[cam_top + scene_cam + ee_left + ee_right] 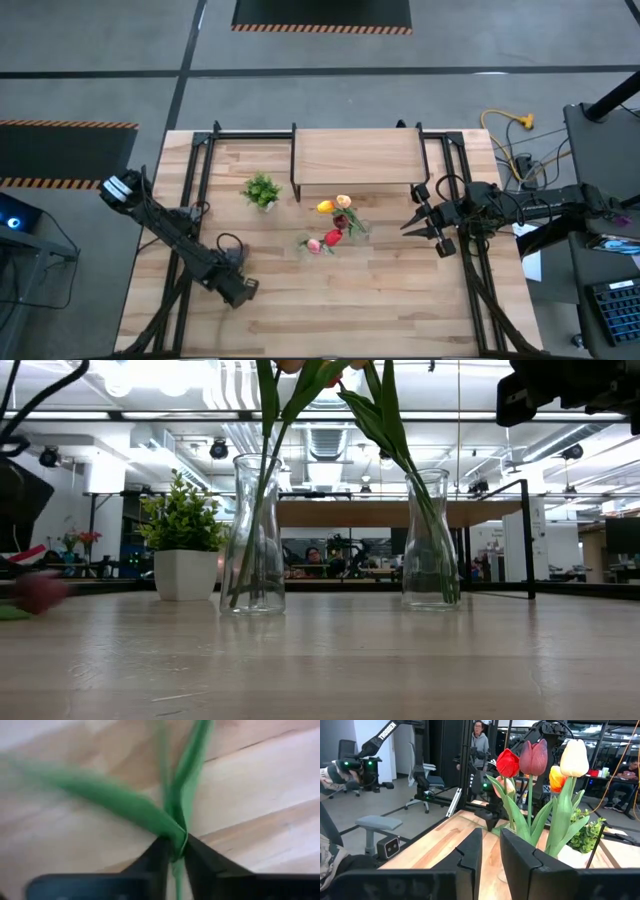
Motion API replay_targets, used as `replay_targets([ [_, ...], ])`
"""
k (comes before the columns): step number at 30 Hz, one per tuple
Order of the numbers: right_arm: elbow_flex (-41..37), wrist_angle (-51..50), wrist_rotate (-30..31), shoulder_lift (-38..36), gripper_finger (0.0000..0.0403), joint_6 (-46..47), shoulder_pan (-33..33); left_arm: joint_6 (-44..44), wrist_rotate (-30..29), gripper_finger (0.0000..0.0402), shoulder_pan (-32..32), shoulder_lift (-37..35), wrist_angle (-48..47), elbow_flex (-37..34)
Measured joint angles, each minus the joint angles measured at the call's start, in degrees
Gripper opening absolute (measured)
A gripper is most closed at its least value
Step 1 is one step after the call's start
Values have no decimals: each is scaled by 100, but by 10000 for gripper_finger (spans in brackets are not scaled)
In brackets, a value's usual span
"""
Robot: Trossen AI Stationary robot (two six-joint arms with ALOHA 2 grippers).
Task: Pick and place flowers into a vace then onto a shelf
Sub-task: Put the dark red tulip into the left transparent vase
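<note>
My left gripper (243,292) (176,854) points down at the near left of the table, shut on a green tulip stem (186,780) with a long leaf (105,797). A blurred pink head (40,592) lies low at the left of the low view. Other flowers (335,225) (533,756) stand in two glass vases (252,540) (432,540) at mid-table, in front of the shelf (355,155). My right gripper (412,222) (490,845) hovers level to the right of the vases. Its fingers are a narrow gap apart with nothing between them. My left gripper pinches the stem between its two fingertips (197,855), right where the leaves branch off (175,836). The fingers come from above, pointing down. The stem and leaves spread out close over the wood; whether they rest on it I cannot tell.
A small bushy plant in a white pot (262,190) (183,525) stands left of the vases, near the shelf's front left corner. Black frame rails (200,190) run along both sides of the table. Bare wood lies along the near edge (360,310).
</note>
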Motion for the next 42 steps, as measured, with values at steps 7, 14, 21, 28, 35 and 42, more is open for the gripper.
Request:
replay_targets([
  [7, 0, 1, 0, 0, 57, 17, 0, 1173, -1492, 4, 20, -459, -38, 29],
  [14, 0, 2, 0, 0, 61, 24, 0, 3226, -3420, 1, 10, -1638, -60, 264],
  [21, 0, 16, -1, 1, 56, 23, 0, 6244, -5739, 0, 23, -2853, 810, 311],
  [28, 0, 120, 0, 0, 58, 33, 0, 10319, -6159, 0, 165, -3184, 3690, 306],
  [35, 0, 223, 3, 0, 58, 35, 0, 12736, -5414, 0, 304, -3102, 6361, 308],
  [42, 0, 210, 3, 3, 56, 42, -2, 12908, -5167, 0, 388, -2894, 6828, 272],
])
